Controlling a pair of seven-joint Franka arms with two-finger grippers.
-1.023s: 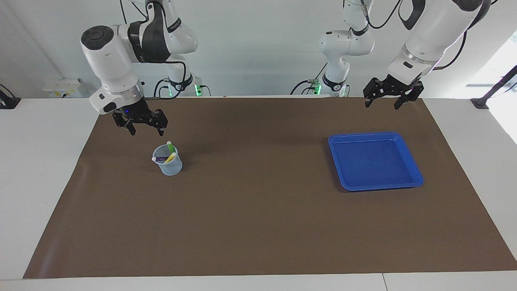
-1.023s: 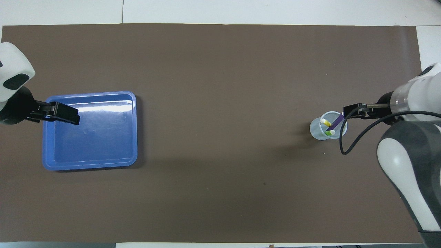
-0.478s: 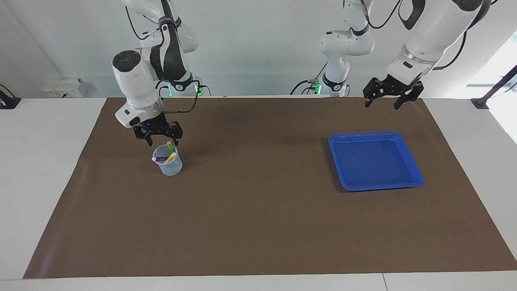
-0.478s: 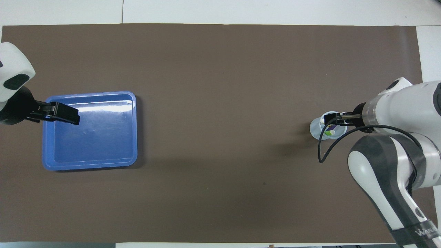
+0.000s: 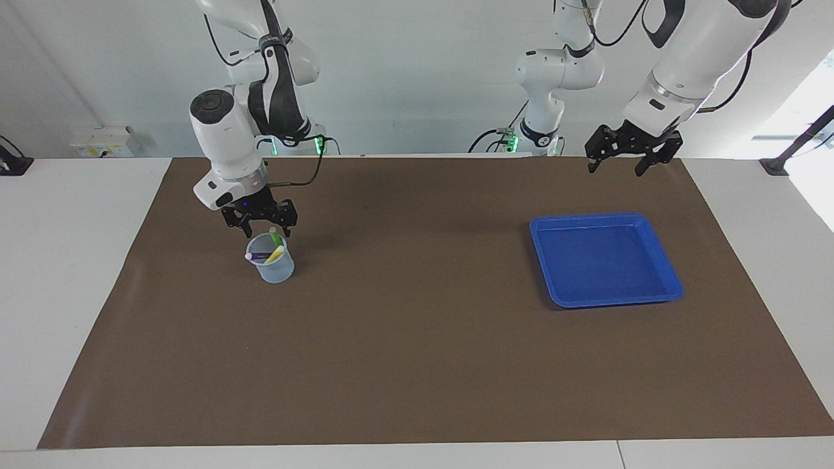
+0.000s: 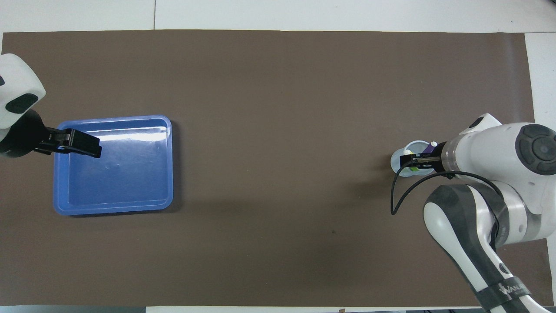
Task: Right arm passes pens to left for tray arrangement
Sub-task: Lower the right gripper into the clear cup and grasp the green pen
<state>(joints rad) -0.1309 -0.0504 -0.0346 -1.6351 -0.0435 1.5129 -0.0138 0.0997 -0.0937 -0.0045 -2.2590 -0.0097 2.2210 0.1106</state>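
Three pens stand in a small translucent cup (image 5: 272, 266) toward the right arm's end of the table: a green pen (image 5: 276, 238), a yellow pen (image 5: 274, 255) and a purple pen (image 5: 259, 254). My right gripper (image 5: 267, 229) is open just over the cup, its fingers either side of the green pen's tip. In the overhead view the right gripper (image 6: 407, 161) covers much of the cup (image 6: 397, 161); the purple pen (image 6: 428, 150) sticks out. The blue tray (image 5: 676, 293) lies empty toward the left arm's end. My left gripper (image 5: 624, 159) waits open in the air, over the tray's (image 6: 170, 165) edge in the overhead view (image 6: 89, 148).
A brown mat (image 5: 417, 352) covers most of the white table. A cable loops from the right wrist (image 6: 399, 191) over the mat beside the cup.
My right gripper has swung over the cup and come down to the pens' tips. The left arm, the tray and the cup have not moved.
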